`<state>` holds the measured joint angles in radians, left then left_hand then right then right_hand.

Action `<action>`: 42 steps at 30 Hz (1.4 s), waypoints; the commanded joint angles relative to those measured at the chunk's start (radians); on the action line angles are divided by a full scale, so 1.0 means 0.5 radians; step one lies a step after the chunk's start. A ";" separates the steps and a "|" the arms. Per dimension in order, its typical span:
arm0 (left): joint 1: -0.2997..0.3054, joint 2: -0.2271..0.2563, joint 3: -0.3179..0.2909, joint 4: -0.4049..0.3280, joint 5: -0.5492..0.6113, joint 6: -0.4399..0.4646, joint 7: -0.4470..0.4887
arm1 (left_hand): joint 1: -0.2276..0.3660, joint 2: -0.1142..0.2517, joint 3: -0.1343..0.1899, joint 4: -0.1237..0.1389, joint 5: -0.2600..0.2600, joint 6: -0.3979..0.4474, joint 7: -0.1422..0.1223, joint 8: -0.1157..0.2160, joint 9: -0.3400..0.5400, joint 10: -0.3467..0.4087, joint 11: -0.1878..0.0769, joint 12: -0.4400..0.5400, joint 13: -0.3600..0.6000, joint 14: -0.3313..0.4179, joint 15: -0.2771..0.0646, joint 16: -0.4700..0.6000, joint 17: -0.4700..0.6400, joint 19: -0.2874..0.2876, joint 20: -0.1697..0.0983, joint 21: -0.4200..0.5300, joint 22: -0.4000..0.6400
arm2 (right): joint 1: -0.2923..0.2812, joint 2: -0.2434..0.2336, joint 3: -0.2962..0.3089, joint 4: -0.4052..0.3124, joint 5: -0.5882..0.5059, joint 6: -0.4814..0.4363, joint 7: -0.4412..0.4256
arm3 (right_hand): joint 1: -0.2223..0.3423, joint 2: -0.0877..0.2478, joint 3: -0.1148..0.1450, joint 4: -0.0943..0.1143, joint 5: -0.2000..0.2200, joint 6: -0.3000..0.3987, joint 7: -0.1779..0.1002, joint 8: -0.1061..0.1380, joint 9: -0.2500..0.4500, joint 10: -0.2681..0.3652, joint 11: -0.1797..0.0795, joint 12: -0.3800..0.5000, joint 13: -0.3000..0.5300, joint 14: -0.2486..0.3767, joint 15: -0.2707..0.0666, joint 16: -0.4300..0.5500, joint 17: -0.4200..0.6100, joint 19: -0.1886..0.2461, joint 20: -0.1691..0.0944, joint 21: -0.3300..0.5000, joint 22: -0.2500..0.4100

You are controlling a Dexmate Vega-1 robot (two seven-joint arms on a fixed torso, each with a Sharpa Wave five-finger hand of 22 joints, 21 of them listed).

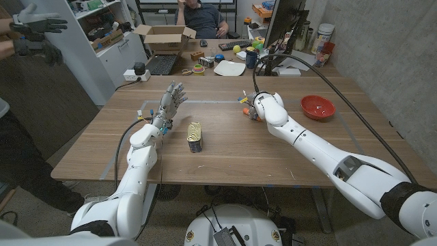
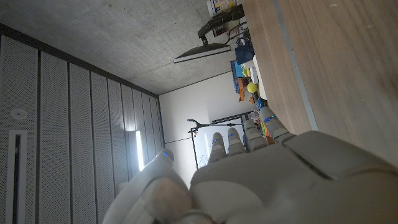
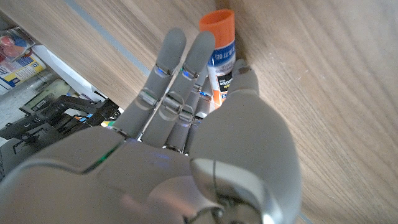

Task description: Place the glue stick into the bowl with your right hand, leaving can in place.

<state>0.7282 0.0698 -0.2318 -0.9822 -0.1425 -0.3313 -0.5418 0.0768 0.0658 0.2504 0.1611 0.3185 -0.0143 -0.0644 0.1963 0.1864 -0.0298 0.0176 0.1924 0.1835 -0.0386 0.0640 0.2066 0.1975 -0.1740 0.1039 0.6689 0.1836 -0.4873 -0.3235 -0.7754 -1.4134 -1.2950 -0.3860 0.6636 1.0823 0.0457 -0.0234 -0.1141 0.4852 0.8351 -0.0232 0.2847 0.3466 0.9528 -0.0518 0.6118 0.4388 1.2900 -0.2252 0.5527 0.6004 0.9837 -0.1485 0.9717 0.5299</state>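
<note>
While the wooden table [image 1: 225, 147] is seen from the head view, a gold can [image 1: 195, 136] is found upright near its middle, just beside the left hand [image 1: 171, 100], which is raised off the table with its fingers spread and nothing held. Across the table, the right hand [image 1: 255, 106] is lowered onto the tabletop near the far side, and a bit of orange is glimpsed at it; whether anything is gripped cannot be told from this view. A red bowl [image 1: 318, 106] is set well apart from that hand, toward the robot's right. A cardboard box [image 1: 164, 37] and a seated person [image 1: 203, 17] are seen behind the table.

From the left wrist view, the left hand [image 2: 261, 180] is shown from behind with its fingers [image 2: 231, 140] extended and apart, nothing between them.

From the right wrist view, the glue stick [image 3: 222, 53], white with an orange cap, is seen with the wood behind it, touched by the right hand [image 3: 205, 149], whose fingers [image 3: 180, 74] are stretched alongside it while the thumb is pressed against its other side. Whether the stick is lifted cannot be told.
</note>
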 commanded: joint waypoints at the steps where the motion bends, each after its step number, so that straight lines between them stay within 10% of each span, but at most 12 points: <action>1: 0.012 -0.002 0.011 -0.022 0.001 0.019 -0.008 | -0.019 -0.002 -0.006 -0.007 0.012 -0.012 -0.006 0.004 0.005 -0.003 0.001 0.012 0.012 -0.008 0.018 -0.001 0.011 -0.034 0.008 -0.013 0.009 | -0.055 -0.021 0.091 -0.114 0.091 -0.027 -0.046 | 0.131 0.115 -0.014 -0.011 -0.008 0.069 -0.032 0.016 0.016 0.125 -0.074 0.020 0.033 0.023 0.003 -0.016 0.009 0.028 -0.151 -0.009 -0.022; 42: 0.131 0.003 0.044 -0.238 -0.049 0.070 0.035 | -0.026 0.000 -0.026 -0.010 0.024 -0.012 -0.005 0.005 0.004 -0.004 0.000 0.013 0.012 -0.009 0.020 -0.003 0.011 -0.030 0.009 -0.026 0.008 | -0.195 -0.004 0.310 -0.446 0.059 -0.061 -0.127 | 0.149 0.164 -0.078 0.027 -0.053 0.146 -0.002 0.005 0.058 0.180 -0.065 0.051 0.038 0.079 0.005 -0.047 0.030 0.081 -0.148 -0.006 -0.144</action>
<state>0.7784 0.0698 -0.2153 -1.0738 -0.1596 -0.3046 -0.5311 0.0730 0.0620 0.2396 0.1560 0.3222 -0.0143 -0.0644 0.1963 0.1864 -0.0297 0.0175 0.1922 0.1835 -0.0386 0.0640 0.2066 0.1975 -0.1740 0.1038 0.6612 0.1836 -0.5690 -0.3391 -0.6481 -1.6098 -1.2556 -0.4075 0.6097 1.0828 0.0452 -0.0554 -0.0990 0.4600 0.8763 -0.0003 0.2852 0.3693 0.9899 -0.0466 0.6311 0.4576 1.3189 -0.2219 0.5323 0.6096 1.0120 -0.1625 0.9718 0.4588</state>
